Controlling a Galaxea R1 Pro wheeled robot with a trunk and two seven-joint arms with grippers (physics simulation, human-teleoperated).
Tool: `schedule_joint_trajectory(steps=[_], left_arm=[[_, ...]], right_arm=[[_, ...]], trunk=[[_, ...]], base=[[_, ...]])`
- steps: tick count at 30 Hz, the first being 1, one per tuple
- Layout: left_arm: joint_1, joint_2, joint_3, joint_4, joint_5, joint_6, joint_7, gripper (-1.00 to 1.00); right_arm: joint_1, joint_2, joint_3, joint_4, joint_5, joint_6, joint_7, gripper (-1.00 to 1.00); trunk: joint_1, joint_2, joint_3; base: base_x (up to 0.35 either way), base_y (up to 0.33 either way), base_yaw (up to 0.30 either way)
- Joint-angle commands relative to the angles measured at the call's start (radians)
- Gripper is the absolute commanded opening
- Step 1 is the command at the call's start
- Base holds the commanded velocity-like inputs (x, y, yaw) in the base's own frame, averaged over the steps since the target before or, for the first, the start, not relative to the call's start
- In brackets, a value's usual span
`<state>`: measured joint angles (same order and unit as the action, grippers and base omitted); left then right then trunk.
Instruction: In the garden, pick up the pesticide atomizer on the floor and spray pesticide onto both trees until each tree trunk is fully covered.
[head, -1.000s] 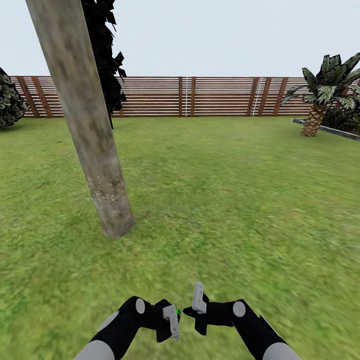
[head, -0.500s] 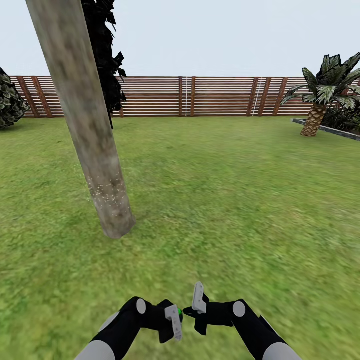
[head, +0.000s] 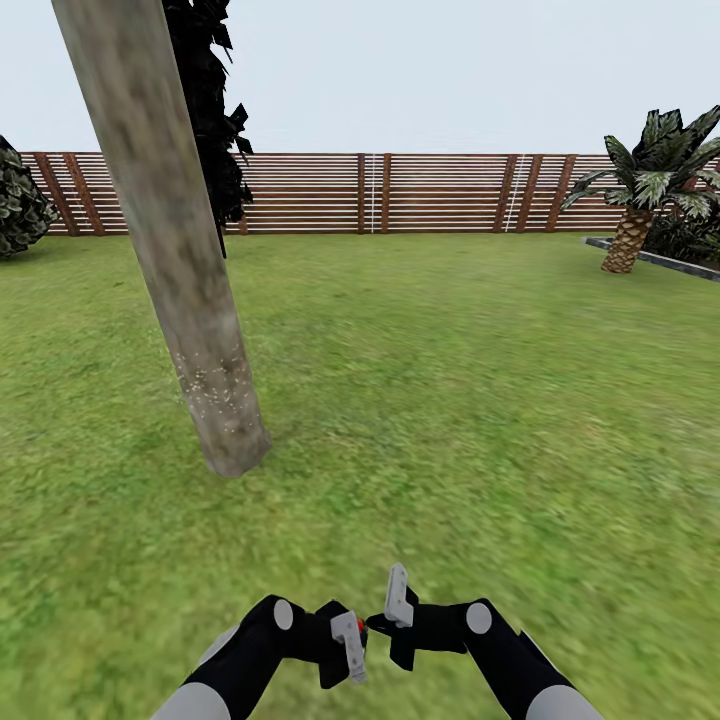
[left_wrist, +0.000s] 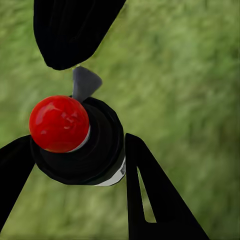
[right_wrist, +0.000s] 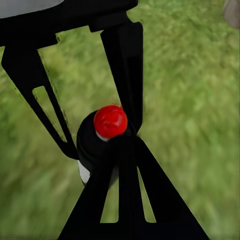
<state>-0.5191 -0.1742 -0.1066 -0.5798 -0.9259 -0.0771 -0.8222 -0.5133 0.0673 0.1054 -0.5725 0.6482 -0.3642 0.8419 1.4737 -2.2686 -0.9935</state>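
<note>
A thick mottled grey-brown tree trunk (head: 190, 300) leans up from the grass floor (head: 450, 400) ahead on the left, with pale speckles on its lower part. My left gripper (head: 340, 645) is low in front of me, shut on the pesticide atomizer (head: 360, 626). In the left wrist view the atomizer (left_wrist: 75, 140) is a black body with a red ball on top, held between the left gripper's (left_wrist: 75, 155) fingers. My right gripper (head: 385, 625) is right beside it. In the right wrist view its fingers (right_wrist: 122, 142) are together, tips against the atomizer (right_wrist: 110, 122).
A brown slat fence (head: 400, 190) closes the lawn at the back. A dark leafy tree (head: 215, 120) stands behind the trunk, a bush (head: 15, 210) at the far left, and a palm (head: 640, 200) by a stone edge (head: 660, 258) at the right. Open grass lies ahead.
The small spot of colour on the atomizer between my grippers has gone from green to red. The left gripper has shifted slightly towards the right one. The camera has not moved.
</note>
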Motion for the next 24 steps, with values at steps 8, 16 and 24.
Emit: schedule_joint_trajectory(steps=[8, 16, 24], left_arm=[[0.008, 0.136, -0.002, -0.003, -0.029, -0.008, 0.006, -1.0], [0.014, 0.263, 0.078, 0.013, 0.002, -0.002, 0.11, -1.0], [0.077, 0.246, 0.284, 0.325, 0.416, -0.142, 0.657, -1.0]], right_arm=[[0.0, -0.002, -0.001, 0.001, 0.008, -0.006, 0.001, 1.0], [0.004, -0.032, -0.007, 0.04, 0.007, -0.01, -0.062, 1.0], [0.008, -0.082, -0.009, 0.513, -0.126, -0.043, -0.879, 1.0]], trunk=[[0.0, 0.0, -0.001], [0.0, 0.0, -0.001], [0.0, 0.0, -0.001]], base=[[0.0, 0.0, 0.0], [0.0, 0.0, 0.0], [0.0, 0.0, 0.0]])
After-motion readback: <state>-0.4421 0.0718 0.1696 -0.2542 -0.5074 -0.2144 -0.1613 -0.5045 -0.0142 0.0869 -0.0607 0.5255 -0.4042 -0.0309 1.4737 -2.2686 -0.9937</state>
